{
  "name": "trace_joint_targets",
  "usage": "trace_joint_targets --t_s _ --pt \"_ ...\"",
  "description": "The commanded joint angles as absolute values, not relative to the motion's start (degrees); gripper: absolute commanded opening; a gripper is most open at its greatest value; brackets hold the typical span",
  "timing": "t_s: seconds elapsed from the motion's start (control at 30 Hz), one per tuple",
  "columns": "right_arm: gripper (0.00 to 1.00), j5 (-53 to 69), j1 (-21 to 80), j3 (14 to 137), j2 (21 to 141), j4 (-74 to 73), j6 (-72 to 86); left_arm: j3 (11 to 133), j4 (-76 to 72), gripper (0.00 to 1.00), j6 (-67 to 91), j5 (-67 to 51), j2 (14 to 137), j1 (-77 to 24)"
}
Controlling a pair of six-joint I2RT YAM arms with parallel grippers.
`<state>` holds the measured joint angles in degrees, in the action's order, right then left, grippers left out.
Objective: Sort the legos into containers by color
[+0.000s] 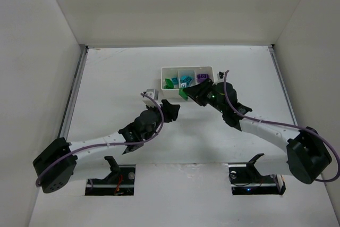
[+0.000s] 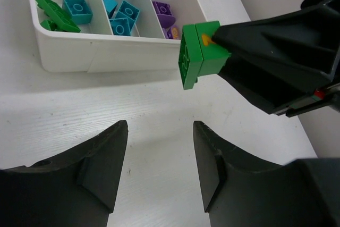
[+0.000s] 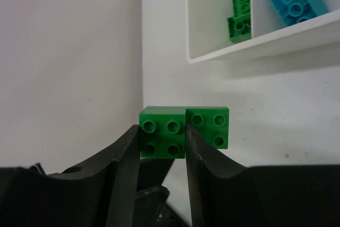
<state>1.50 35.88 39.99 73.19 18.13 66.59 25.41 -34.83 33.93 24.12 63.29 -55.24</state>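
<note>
My right gripper (image 3: 162,127) is shut on a green lego (image 3: 162,139), and a second green lego (image 3: 208,126) is stuck to its side. The pair (image 1: 183,93) hangs just in front of the white tray (image 1: 187,69), near its middle. In the left wrist view the green pair (image 2: 199,51) shows at the tip of the right fingers. The tray's left compartment holds green legos (image 2: 53,13) and one teal lego (image 2: 78,10). Teal legos (image 2: 123,18) lie in the middle compartment, purple legos (image 2: 164,13) in the right one. My left gripper (image 2: 159,127) is open and empty over the table, left of and nearer than the pair.
White enclosure walls stand on the left, back and right of the white table (image 1: 117,73). Metal rails (image 1: 74,94) run along its side edges. Both arms (image 1: 265,128) reach in from the near edge toward the tray.
</note>
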Motion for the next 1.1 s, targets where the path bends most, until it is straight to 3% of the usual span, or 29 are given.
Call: trace_joint_targets --t_s 0.0,0.8,1.07 --pt "0.31 0.62 36.87 42.98 73.91 23.11 73.82 24.35 -43.67 0.50 34.36 25.23 63.98 -55.77" --pt "0.30 1.32 37.31 39.46 74.44 27.95 81.38 30.76 -56.16 0.49 29.09 26.63 78.04 -56.47" --pt "0.30 2.98 37.22 38.94 75.58 29.53 82.62 32.34 -57.39 0.39 26.90 28.65 80.95 -56.12"
